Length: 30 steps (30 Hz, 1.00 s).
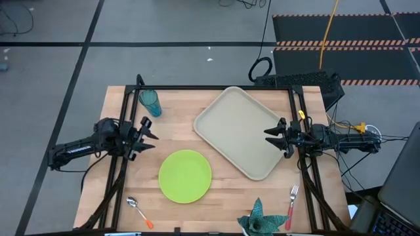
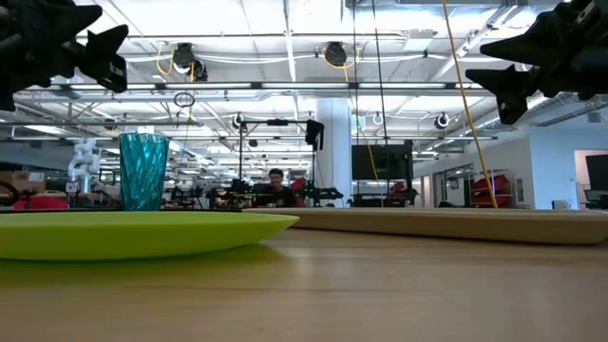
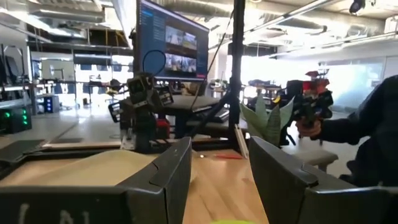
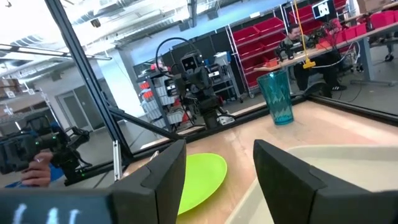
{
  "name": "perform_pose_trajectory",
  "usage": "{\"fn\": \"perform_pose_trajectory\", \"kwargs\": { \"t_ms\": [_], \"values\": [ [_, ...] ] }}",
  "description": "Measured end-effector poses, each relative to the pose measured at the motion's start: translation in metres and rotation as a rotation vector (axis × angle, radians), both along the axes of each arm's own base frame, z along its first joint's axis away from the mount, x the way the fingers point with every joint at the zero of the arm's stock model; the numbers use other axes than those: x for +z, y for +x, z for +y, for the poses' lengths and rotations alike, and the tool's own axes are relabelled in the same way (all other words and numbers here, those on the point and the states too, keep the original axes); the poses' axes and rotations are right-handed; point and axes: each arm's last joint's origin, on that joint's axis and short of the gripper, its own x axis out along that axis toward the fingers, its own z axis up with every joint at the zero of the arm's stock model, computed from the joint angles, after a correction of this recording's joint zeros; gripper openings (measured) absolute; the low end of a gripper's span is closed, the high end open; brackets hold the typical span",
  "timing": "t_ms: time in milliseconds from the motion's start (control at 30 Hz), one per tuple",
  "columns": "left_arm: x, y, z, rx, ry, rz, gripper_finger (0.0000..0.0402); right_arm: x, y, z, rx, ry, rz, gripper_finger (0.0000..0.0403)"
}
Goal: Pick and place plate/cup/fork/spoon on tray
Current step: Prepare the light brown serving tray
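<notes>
Plate lying flat on bench, stiff, slick: you are needing a rim pinch | left gripper hovering spread, empty | right gripper hovering spread over tray

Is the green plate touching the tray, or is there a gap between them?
Apart. The high view shows a strip of bare wood between the plate and the tray.
</notes>
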Motion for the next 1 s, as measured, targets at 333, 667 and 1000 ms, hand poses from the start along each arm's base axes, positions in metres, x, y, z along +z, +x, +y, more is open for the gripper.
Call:
{"fn": "perform_pose_trajectory", "kwargs": {
  "t_ms": [333, 667, 1000],
  "values": [
    [-0.001, 0.001, 0.002, 0.05, -0.039, 0.017, 0.0166, 0.0, 0.0, 0.0, 0.001, 0.001, -0.003, 0.0183],
    [-0.002, 0.002, 0.006, 0.191, -0.07, 0.016, 0.0166, 0.023, -0.001, -0.005, -0.22, -0.198, -0.191, 0.0183],
    [0.022, -0.005, 0.011, 0.403, -0.112, -0.168, 0.0166, 0.054, 0.038, -0.005, -0.207, -0.416, 0.023, 0.0183]
  ]
}}
